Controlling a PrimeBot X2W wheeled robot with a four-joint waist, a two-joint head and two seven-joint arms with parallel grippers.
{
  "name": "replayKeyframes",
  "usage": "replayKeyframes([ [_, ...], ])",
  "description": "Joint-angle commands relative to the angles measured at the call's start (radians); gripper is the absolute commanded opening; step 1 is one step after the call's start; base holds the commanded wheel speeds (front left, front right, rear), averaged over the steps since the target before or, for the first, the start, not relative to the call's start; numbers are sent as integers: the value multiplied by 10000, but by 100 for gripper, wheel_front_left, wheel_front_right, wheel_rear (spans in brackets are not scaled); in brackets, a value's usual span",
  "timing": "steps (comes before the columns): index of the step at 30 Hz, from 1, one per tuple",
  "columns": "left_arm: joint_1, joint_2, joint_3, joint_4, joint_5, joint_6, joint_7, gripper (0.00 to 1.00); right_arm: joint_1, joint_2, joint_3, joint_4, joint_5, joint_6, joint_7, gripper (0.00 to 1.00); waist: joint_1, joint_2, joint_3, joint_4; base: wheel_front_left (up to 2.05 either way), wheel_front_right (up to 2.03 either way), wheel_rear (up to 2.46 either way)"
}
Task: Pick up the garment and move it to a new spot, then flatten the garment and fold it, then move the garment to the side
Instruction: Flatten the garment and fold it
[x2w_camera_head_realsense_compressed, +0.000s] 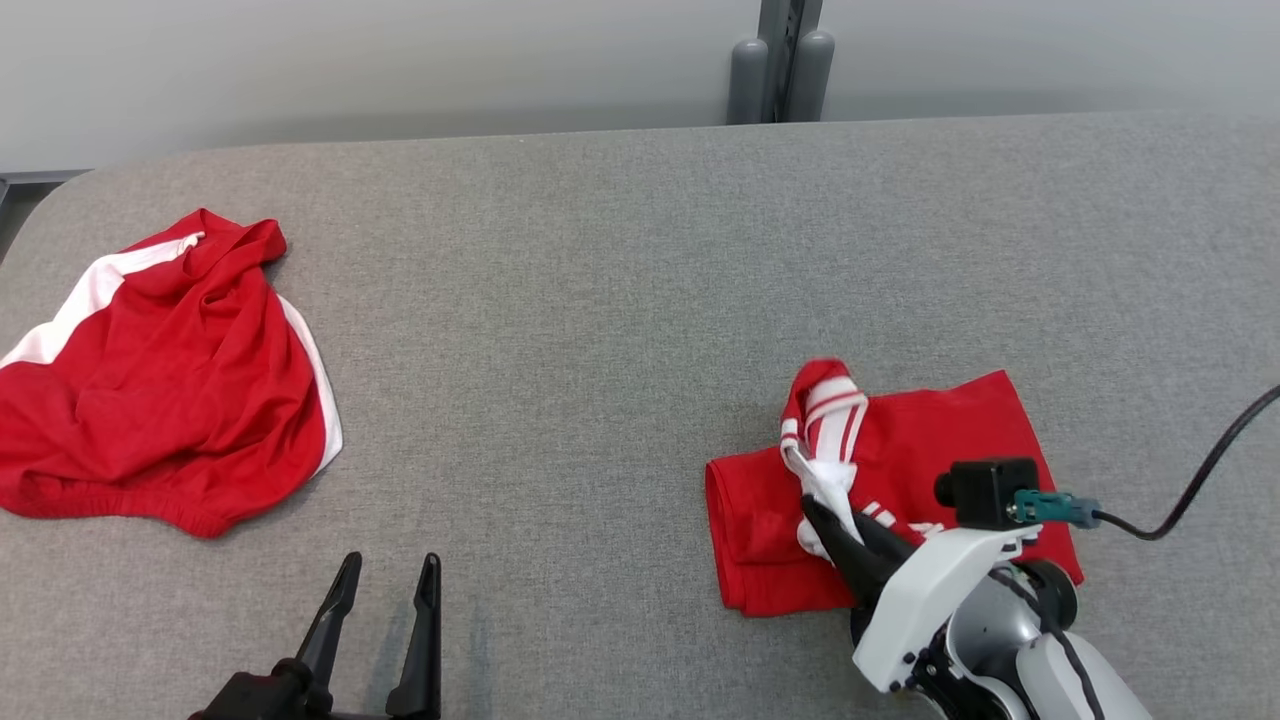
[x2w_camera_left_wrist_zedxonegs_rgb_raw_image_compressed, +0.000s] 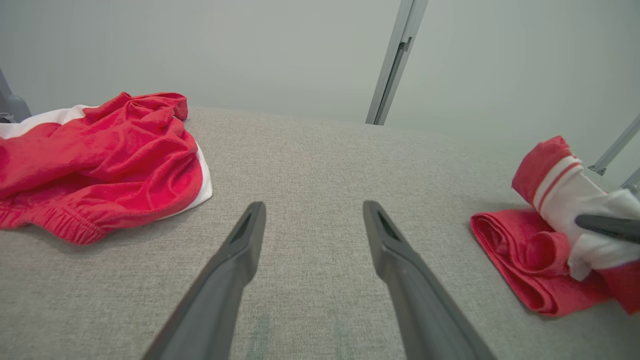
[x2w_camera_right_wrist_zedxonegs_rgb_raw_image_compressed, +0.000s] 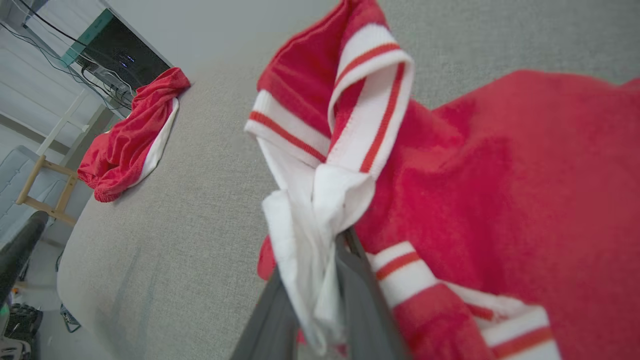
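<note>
Item one: a folded red knit garment with white, red-striped ribbed trim (x2w_camera_head_realsense_compressed: 960, 430) is lying on the right half of a grey woven fabric tabletop (x2w_camera_head_realsense_compressed: 600, 300), its folded edge facing the table's middle and its striped trim bunching upward above the red layers. Item two: the right gripper (x2w_camera_head_realsense_compressed: 815, 510) is pinching a wad of the white trim between its two dark fingers, the cloth draping over and between them in the right wrist view; the rest of the garment is resting on the tabletop. Item three: the left gripper (x2w_camera_head_realsense_compressed: 390, 570) is hovering low over bare tabletop at the near left, its fingers spread apart and holding nothing, well apart from the garment. Item four: a crumpled red cloth with white side panels and a gathered waistband (x2w_camera_head_realsense_compressed: 170, 400) is lying at the table's far left. Item five: a black cable (x2w_camera_head_realsense_compressed: 1200, 470) is running from a teal plug on the right wrist off to the right.
</note>
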Motion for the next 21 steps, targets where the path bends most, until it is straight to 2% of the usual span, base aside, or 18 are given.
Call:
replayKeyframes([
  [1,46,17,50,11,2,-12,-43,100,-167,9,11,-11,-176,5,-327,100,0,0,-14,-25,0,0,0],
  [5,81,5,110,22,22,-44,-43,100,-75,25,-202,-481,-254,5,-933,100,0,0,-57,-105,0,0,0],
  [8,250,3,181,-10,45,-30,-43,100,425,-54,-440,-1498,-276,5,-1137,100,0,0,-163,-180,0,0,0],
  [12,449,-6,300,-116,8,53,-43,100,1247,-524,-1383,-3337,-479,5,-1405,100,0,0,-296,-333,0,0,0],
  [14,506,-2,315,-178,-45,113,-43,100,1644,-695,-2157,-3873,-527,5,-1686,100,0,0,-301,-411,0,0,0],
  [15,508,-5,265,-204,-90,118,-43,100,1767,-883,-2561,-3978,-799,3,-1837,85,0,0,-286,-432,0,0,0],
  [16,501,-9,210,-223,-111,129,-44,100,1805,-1035,-2879,-3960,-1029,5,-1981,44,0,0,-258,-455,0,0,0],
  [17,461,-9,168,-246,-120,145,-44,100,1810,-1114,-3016,-3835,-1277,5,-2128,9,0,0,-211,-474,0,0,0],
  [18,396,-5,126,-245,-130,134,-44,100,1827,-1210,-3081,-3615,-1601,5,-2274,0,0,0,-168,-475,0,0,0],
  [21,146,-4,-31,-231,-135,115,-44,100,1439,-1457,-2351,-2267,-2486,5,-3072,0,0,0,71,-391,0,0,0],
])
